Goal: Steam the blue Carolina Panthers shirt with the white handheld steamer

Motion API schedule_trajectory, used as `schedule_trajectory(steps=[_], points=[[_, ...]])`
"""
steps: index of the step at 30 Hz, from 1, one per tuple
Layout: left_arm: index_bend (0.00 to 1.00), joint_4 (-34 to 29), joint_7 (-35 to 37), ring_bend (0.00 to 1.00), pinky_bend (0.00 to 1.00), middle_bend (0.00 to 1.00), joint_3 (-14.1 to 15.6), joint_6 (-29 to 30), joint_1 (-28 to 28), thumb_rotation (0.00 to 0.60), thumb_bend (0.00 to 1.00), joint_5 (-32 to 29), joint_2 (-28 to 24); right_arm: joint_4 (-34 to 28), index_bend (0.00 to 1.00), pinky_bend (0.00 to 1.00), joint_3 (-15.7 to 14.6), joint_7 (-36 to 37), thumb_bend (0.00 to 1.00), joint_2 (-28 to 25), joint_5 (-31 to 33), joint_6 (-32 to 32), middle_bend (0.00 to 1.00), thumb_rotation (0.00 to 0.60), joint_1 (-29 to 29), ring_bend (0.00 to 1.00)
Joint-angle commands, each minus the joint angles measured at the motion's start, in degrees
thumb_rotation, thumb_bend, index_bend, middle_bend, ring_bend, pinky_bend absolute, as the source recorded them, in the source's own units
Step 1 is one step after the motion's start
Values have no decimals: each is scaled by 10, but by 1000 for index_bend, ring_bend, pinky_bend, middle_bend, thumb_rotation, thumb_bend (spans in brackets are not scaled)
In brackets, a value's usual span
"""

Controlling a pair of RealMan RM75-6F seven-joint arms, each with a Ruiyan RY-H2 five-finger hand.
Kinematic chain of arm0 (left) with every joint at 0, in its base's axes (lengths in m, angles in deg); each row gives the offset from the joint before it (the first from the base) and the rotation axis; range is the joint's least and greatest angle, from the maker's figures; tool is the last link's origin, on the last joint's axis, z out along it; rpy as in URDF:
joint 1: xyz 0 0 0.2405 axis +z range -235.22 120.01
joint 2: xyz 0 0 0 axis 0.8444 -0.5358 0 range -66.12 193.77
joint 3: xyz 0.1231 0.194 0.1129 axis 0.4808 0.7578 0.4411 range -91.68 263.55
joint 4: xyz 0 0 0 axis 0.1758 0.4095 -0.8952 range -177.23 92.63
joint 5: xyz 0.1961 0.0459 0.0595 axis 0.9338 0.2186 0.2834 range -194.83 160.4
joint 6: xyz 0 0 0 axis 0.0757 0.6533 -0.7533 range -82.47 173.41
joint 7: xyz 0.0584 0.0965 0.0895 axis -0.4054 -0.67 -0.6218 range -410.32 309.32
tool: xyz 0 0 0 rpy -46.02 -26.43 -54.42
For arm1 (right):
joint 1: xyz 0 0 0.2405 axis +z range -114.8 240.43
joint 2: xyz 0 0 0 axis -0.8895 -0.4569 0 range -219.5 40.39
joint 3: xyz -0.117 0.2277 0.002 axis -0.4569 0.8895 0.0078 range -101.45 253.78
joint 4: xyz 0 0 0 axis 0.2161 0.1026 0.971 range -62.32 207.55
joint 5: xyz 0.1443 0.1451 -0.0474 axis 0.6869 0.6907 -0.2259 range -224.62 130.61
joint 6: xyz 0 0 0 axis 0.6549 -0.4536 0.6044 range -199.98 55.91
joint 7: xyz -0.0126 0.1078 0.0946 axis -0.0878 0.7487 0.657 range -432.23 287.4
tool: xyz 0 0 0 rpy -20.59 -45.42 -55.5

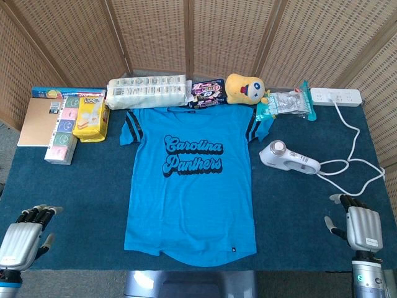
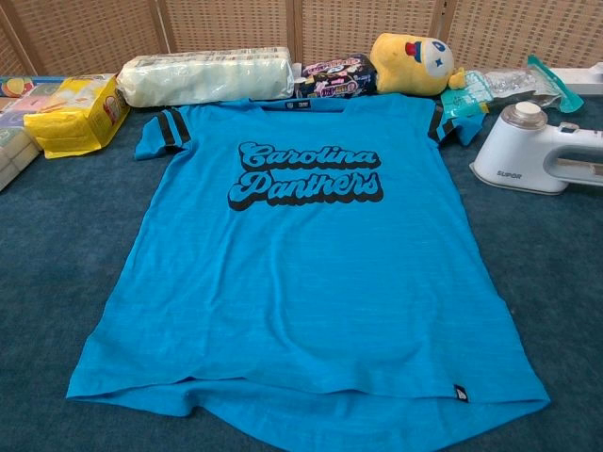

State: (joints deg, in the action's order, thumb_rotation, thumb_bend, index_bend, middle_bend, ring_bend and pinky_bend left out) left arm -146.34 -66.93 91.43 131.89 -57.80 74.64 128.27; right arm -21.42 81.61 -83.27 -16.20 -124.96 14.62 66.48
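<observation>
The blue Carolina Panthers shirt (image 1: 191, 180) (image 2: 306, 264) lies flat in the middle of the blue table, collar away from me. The white handheld steamer (image 1: 288, 158) (image 2: 537, 149) lies on its side to the right of the shirt, its cord running off to the right. My left hand (image 1: 25, 234) rests near the front left corner, holding nothing, fingers loosely curled. Near the front right edge my right hand (image 1: 360, 225) also holds nothing, fingers pointing forward and slightly apart. Neither hand shows in the chest view.
A white power strip (image 1: 335, 96) sits at the back right with the cord (image 1: 356, 162) looping across the table. Behind the shirt stand a tissue pack (image 1: 147, 90), snack bags (image 1: 207, 93), a yellow plush toy (image 1: 245, 88) and a plastic bag (image 1: 286, 102). Boxes and a yellow packet (image 1: 90, 118) stand back left.
</observation>
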Motion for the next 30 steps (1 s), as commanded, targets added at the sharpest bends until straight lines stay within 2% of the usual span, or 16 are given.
schedule_trajectory(steps=[1,19,27,30], points=[[253,-1,-1,227,232,308,0,-2,0,600,338,0,0,1,363,497,2,1,310,1,1,0,420,598,0,437],[252,-8,-20,227,232,308,5,-22,-14,600,330,33,-10,-15,363,497,0,9,309,-10,-10,14,411,597,-13,437],[253,-30,-117,224,223,308,6,-120,-66,600,322,47,4,-33,363,497,-1,0,310,-16,-11,12,402,598,-15,437],[246,-36,-148,188,220,287,8,-148,-79,600,321,48,15,-38,364,497,-1,-4,310,-18,-13,14,402,599,-16,437]])
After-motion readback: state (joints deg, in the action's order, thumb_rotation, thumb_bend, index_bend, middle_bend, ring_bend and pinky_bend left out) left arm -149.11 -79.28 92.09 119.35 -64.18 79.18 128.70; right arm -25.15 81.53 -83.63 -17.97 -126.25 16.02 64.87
